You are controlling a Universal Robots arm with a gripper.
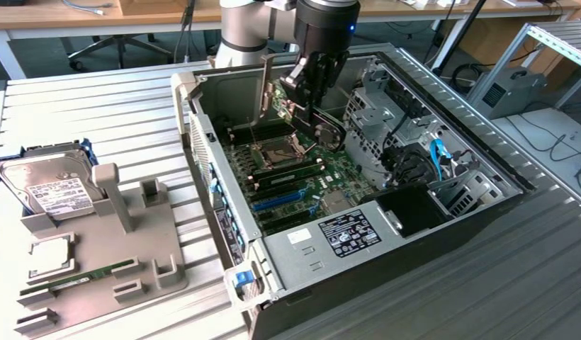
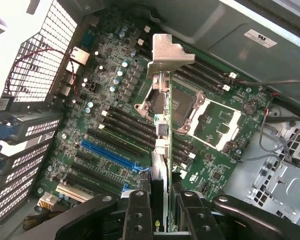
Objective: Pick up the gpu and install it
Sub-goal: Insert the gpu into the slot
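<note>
Step in hand: carrying the gpu [image 1: 321, 122] to its place. As I judge, it is lifted and hangs over the open computer case [image 1: 207, 106], not yet seated.
Gripper: the gripper [image 1: 309, 95] hangs from the arm above the far part of the motherboard [image 1: 295, 173].
Fingers: the two black fingers [image 2: 139, 210] are partly closed and clamp the thin card between them, one on each face.
Gpu: it is held on edge. In the wrist view its silver end bracket [image 2: 169, 50] and narrow side cross in front of the CPU socket [image 2: 195, 107], apart from the board.
Likely target: the long blue expansion slot [image 2: 110, 156]. It is free, and it lies beside the line of the card, not under it.
What the step calls for: in my judgement, the contact edge of the card must come parallel to the slot and directly over it. The bracket must also meet the wall of the case before any pressing.
Risk: the card may touch the black memory slots [image 2: 127, 125] beside the socket if it goes down here.
Surface: a table of ribbed aluminium profiles [image 1: 101, 106], on which the case lies on its side.
Exterior view's left: a grey holder tray [image 1: 149, 248] carries a hard drive [image 1: 49, 185] and a RAM stick [image 1: 78, 278].
Room: a workshop, with wooden desks [image 1: 83, 14] on the far side.
</note>
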